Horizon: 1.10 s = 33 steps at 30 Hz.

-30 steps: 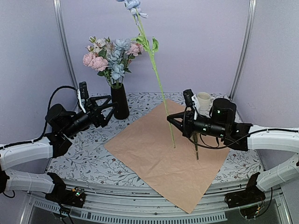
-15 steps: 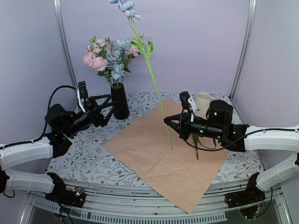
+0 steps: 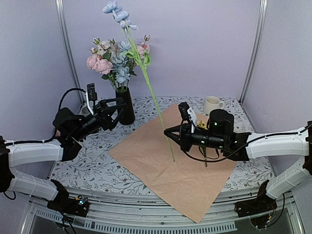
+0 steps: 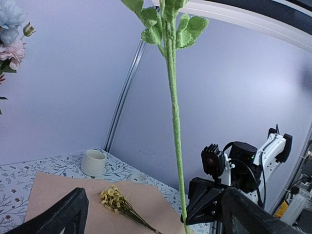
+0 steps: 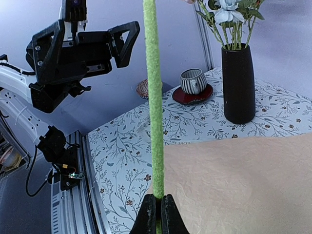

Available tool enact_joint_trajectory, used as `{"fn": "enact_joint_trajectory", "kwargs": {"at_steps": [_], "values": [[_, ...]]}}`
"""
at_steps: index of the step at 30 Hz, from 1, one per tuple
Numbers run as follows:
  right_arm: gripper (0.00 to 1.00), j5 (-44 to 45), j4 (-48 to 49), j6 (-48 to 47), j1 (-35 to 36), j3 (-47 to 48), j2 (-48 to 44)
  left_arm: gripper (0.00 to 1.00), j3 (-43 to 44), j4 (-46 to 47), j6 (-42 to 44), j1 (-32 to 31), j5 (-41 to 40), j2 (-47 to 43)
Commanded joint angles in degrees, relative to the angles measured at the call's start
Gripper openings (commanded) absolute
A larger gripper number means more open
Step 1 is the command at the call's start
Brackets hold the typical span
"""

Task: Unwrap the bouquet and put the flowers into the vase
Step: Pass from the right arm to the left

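My right gripper point(image 3: 168, 132) point(image 5: 157, 212) is shut on the lower stem of a long green flower point(image 3: 151, 92) point(image 5: 153, 97), holding it above the paper with its pale blue blooms point(image 3: 117, 14) leaning left. The black vase point(image 3: 125, 106) point(image 5: 238, 83) stands at the back left with several pink, white and blue flowers in it. My left gripper point(image 3: 118, 111) point(image 4: 156, 219) hovers open just left of the vase, holding nothing. The bouquet's tan paper point(image 3: 170, 156) lies spread flat. A yellow sprig point(image 3: 201, 126) point(image 4: 113, 199) rests on it.
A cream mug point(image 3: 211, 104) point(image 4: 92, 162) stands at the back right. A striped grey cup point(image 5: 193, 80) sits on a red saucer, left of the vase in the right wrist view. The table point(image 3: 92, 151) has a floral cloth and purple walls behind.
My right gripper has carried the flower leftwards, and its blooms have dropped and tilted towards the vase. The left arm has edged slightly towards the vase, still open.
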Motion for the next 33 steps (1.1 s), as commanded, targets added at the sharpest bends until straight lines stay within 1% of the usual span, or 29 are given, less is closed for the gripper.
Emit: {"fn": "enact_joint_trajectory", "kwargs": {"at_steps": [1,8,11,13,16,25,26,28,33], "values": [[0.02,-0.6,2.8,0.1,1.2,1.6,2.5,0.96,1.8,7.8,-4.0,-0.9,2.6,3.4],[0.02,-1.7,4.2,0.6,2.4,2.5,5.1,0.85,3.8,14.2,-7.7,-1.7,5.6,9.3],[0.02,-1.8,4.3,0.4,3.1,2.8,6.1,0.84,4.5,14.9,-7.8,-1.7,5.5,9.9],[0.02,-1.9,4.3,0.3,3.7,2.9,6.6,0.82,4.9,14.9,-7.6,-1.8,5.1,9.8],[0.02,-1.9,4.2,0.0,4.3,3.0,7.4,0.73,5.8,14.5,-7.6,-1.7,4.7,9.6],[0.02,-2.0,4.1,-0.6,6.0,3.0,8.7,0.52,7.1,13.6,-7.8,-1.7,4.5,10.0],[0.02,-1.8,3.8,-0.7,6.3,3.1,8.8,0.48,7.1,13.5,-7.8,-1.7,4.4,10.1],[0.02,-1.4,3.5,-1.2,6.5,3.2,8.7,0.35,7.3,12.8,-7.7,-1.8,4.3,9.9],[0.02,-1.1,3.0,-1.7,6.7,3.2,8.5,0.13,7.1,10.6,-6.9,-1.8,3.5,9.3]]}}
